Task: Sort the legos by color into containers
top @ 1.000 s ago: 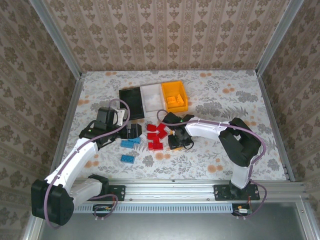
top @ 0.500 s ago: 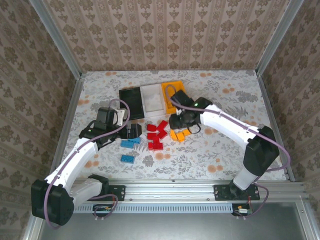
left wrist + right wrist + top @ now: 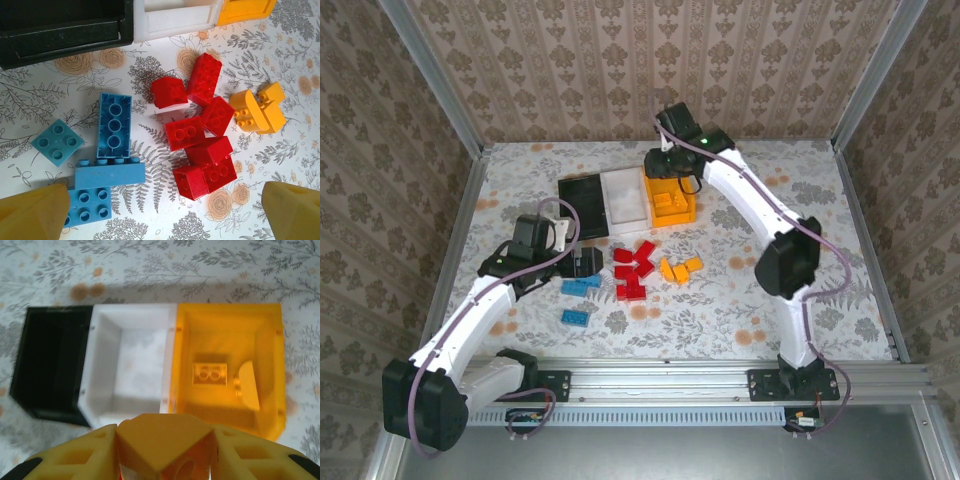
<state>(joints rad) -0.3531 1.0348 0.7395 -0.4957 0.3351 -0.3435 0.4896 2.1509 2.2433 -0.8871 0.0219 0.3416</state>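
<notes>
So the left claw (image 3: 165,206) is wide open over the flowery table (image 3: 150,227), with one yellow finger (image 3: 32,212) in the bottom left corner and the other bottom right. Four blue bricks (image 3: 114,125) are bunched on the left, and the lowest one sits right by that left finger. A pile of red bricks (image 3: 200,145) is jammed together in the middle, and a small clump of orange bricks (image 3: 257,110) is just right of them. Along the top edge sit the black bin (image 3: 60,30), white bin (image 3: 175,20) and orange bin (image 3: 245,10), side by side.
</notes>
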